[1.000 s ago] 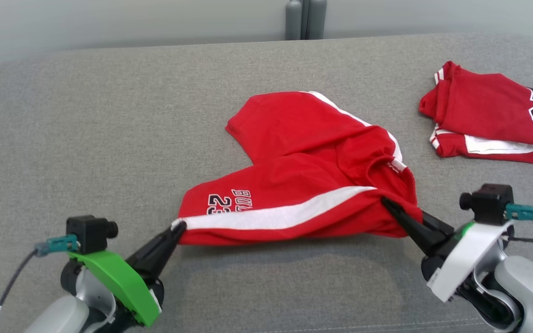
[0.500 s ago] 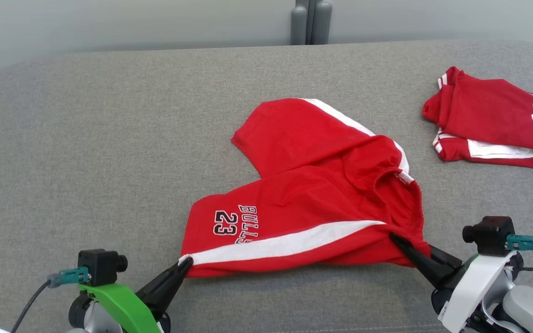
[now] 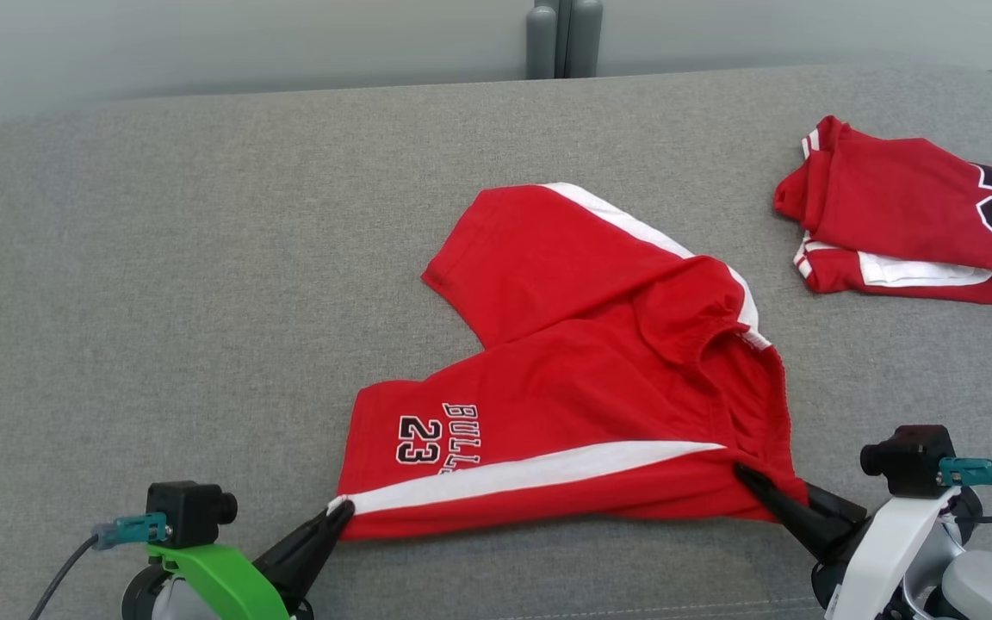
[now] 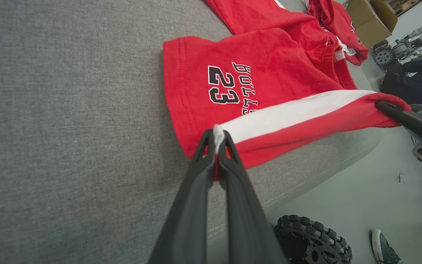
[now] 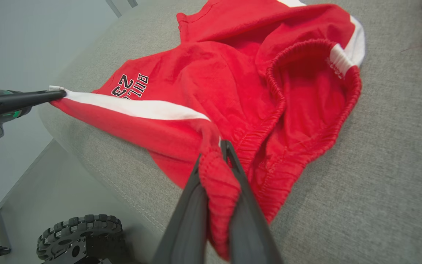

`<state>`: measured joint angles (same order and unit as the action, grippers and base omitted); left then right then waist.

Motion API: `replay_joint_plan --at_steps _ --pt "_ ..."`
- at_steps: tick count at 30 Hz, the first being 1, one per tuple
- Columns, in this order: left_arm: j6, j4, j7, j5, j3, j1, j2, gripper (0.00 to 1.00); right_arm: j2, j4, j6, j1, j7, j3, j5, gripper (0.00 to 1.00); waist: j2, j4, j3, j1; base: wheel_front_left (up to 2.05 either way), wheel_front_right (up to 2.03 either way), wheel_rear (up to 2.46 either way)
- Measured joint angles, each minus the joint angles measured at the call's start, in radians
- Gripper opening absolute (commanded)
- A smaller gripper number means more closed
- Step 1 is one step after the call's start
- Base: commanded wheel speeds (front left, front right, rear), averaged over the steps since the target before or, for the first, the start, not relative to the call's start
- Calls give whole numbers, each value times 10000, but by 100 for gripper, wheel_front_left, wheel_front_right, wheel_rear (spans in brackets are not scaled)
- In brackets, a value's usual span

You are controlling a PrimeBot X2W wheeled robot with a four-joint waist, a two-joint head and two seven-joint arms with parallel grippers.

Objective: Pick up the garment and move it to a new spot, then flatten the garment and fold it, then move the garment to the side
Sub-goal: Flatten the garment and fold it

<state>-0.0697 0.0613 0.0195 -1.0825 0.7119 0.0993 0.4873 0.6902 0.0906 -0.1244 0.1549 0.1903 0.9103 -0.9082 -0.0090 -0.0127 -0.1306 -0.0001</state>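
Observation:
The garment [image 3: 582,379] is a pair of red shorts with a white side stripe and "BULLS 23" print, lying on the grey padded table [image 3: 203,258]. My left gripper [image 3: 343,510] is shut on the hem corner of the near leg [image 4: 216,132]. At the waistband end, my right gripper [image 3: 741,472] is shut on the elastic [image 5: 216,161]. The striped edge is stretched between the two grippers along the table's near side. The far leg lies slack and creased behind. The garment [image 4: 255,84] shows wide in the left wrist view, and the open waistband [image 5: 306,91] in the right wrist view.
A second red garment [image 3: 909,215] lies folded at the table's far right. The table's front edge [image 4: 306,183] runs just beneath the stretched hem. The robot's wheel [image 5: 82,234] and a person's shoe [image 4: 383,245] are on the floor below. Cardboard boxes [image 4: 368,18] stand beyond.
Both grippers have drawn the shorts toward the near edge, still pinching the same corners. The near leg now lies flatter, with the print mostly showing. The camera shifted somewhat.

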Motion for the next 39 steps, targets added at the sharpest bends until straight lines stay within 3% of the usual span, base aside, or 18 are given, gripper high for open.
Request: replay_joint_plan --at_steps 16,26,29,34,37,39 --pt "44 -468 111 -150 -88 -9 17 0 -56 -211 2 63 29 115 -261 0 0 -88 -321 0 0 0 0" --pt "-17 -1611 800 -499 -270 236 449 0 96 -970 2 676 -267 23 -702 0 0 -16 -1150 0 0 0 0" --pt "-128 -1952 1459 -493 -267 1202 771 0 174 -1248 0 1526 -802 -82 -1022 0 0 4 -1498 0 0 0 0" --pt "-196 -1762 3241 -616 -366 3912 1225 0 130 -1258 2 3563 -2675 -226 -2297 0 0 36 -2121 1 0 0 0" --pt "-94 -1055 3772 -849 -1047 5653 1223 0 -148 -857 2 5707 -3521 -1072 -2500 0 0 68 -2509 1 0 0 0" --pt "234 -621 3607 -652 -2004 7127 1250 0 -602 -506 270 7410 -3762 -1985 -2604 0 0 106 -2770 1 0 0 0"
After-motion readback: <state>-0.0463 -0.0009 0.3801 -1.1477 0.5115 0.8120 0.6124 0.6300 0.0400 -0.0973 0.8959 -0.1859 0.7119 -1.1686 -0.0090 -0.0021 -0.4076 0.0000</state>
